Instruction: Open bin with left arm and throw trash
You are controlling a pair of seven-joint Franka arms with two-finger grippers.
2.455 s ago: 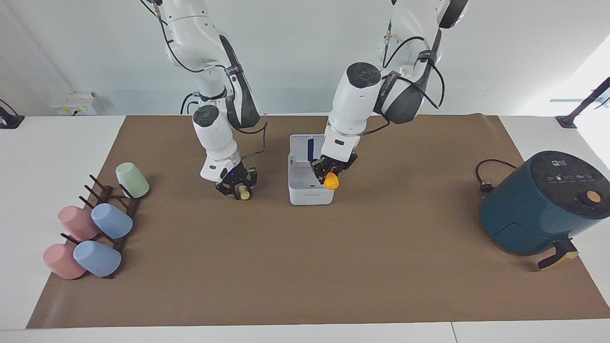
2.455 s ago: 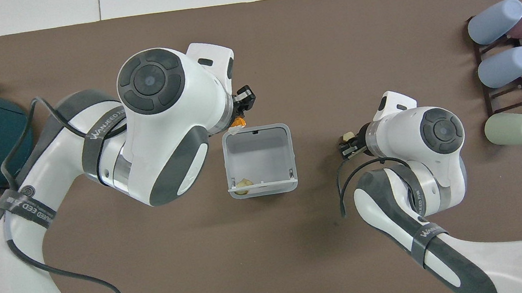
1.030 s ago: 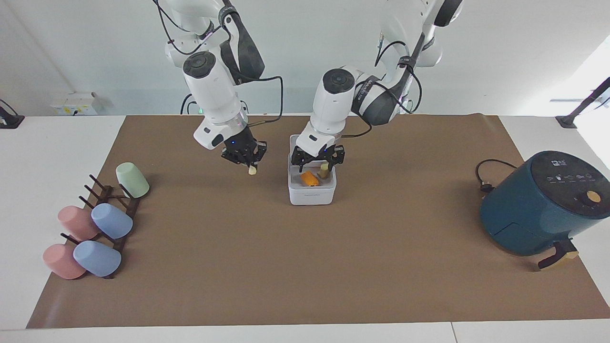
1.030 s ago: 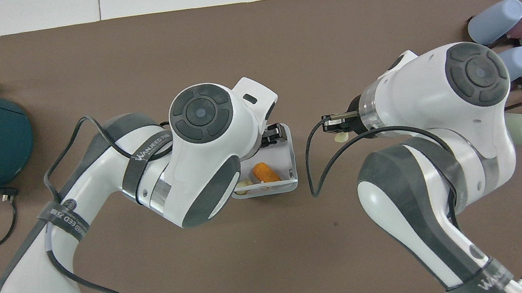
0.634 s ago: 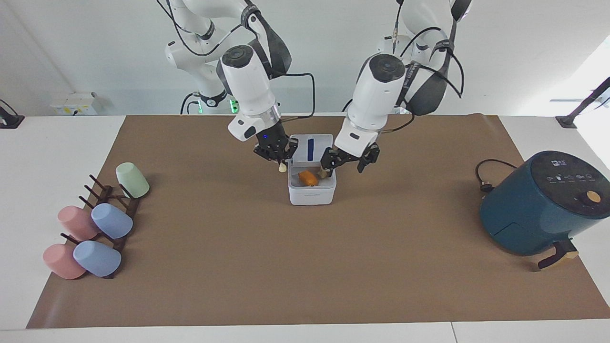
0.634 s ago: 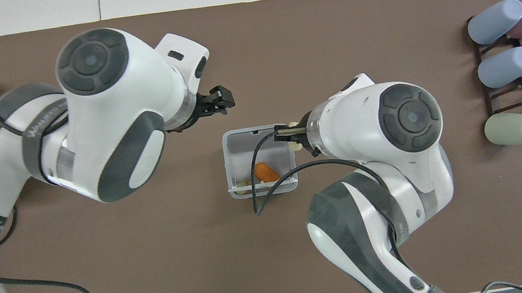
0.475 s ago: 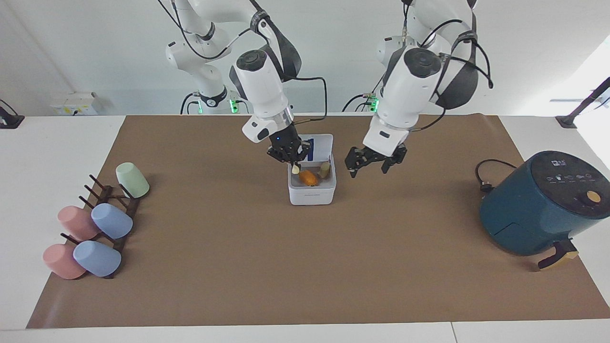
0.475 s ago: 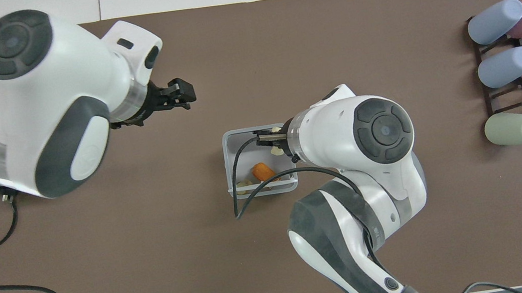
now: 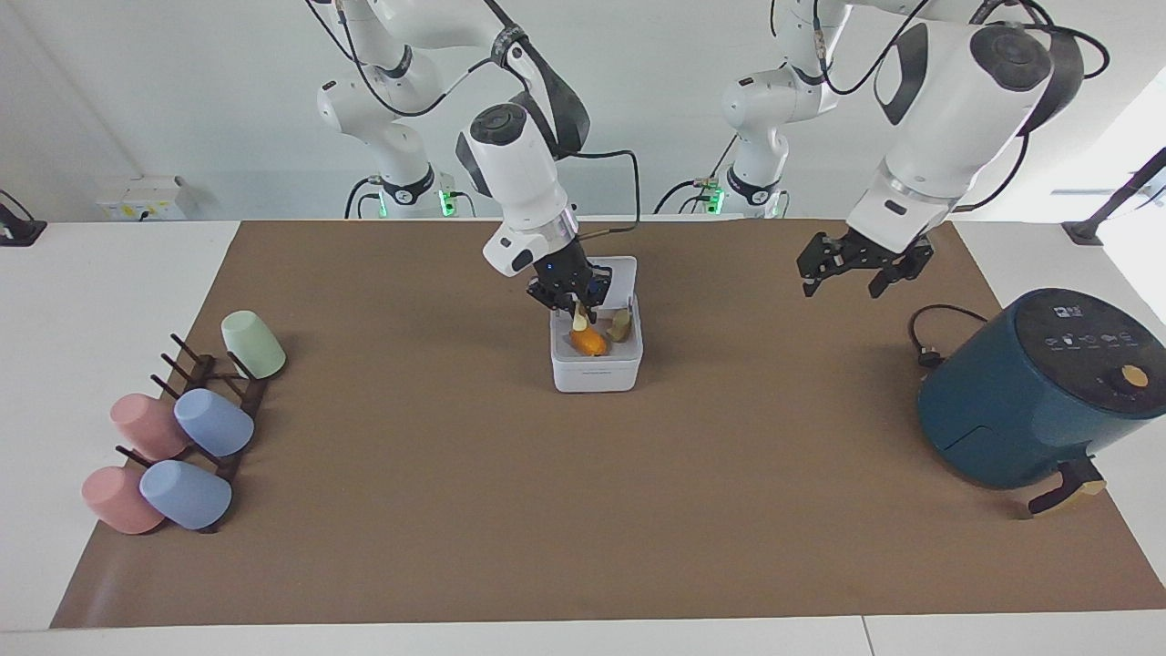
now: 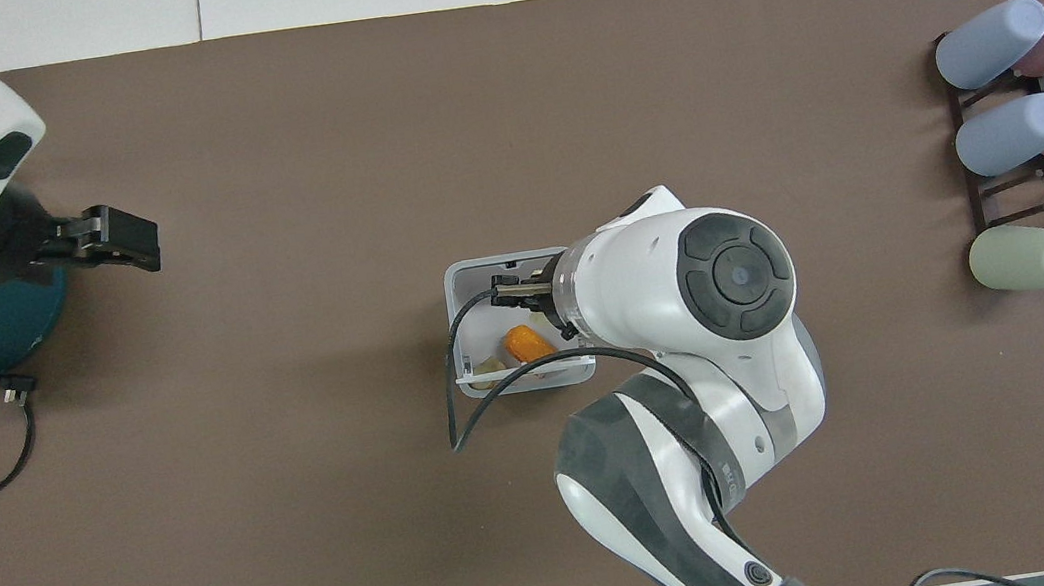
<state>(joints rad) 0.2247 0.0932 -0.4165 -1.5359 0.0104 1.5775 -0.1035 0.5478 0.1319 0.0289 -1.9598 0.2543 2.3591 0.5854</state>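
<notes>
The white bin (image 9: 594,375) stands mid-mat with its lid (image 9: 615,278) standing open on the side nearer the robots. Inside lie the orange piece (image 9: 590,342) and the golden-brown bready bit (image 9: 621,325). My right gripper (image 9: 577,308) hangs over the open bin, shut on the pale yellow chunk (image 9: 580,319). My left gripper (image 9: 852,266) is open and empty, raised over the mat near the air fryer. In the overhead view the right gripper (image 10: 512,296) covers part of the bin (image 10: 456,327); the orange piece (image 10: 527,343) shows, and the left gripper (image 10: 117,240) is beside the fryer.
A dark teal air fryer (image 9: 1038,383) with its cable (image 9: 929,339) stands at the left arm's end of the table. A rack (image 9: 214,401) of pink, blue and green cups lies at the right arm's end.
The left gripper dropped the orange piece into the bin, then rose and swung away toward the air fryer. The right gripper carried the pale yellow chunk from the mat to over the bin.
</notes>
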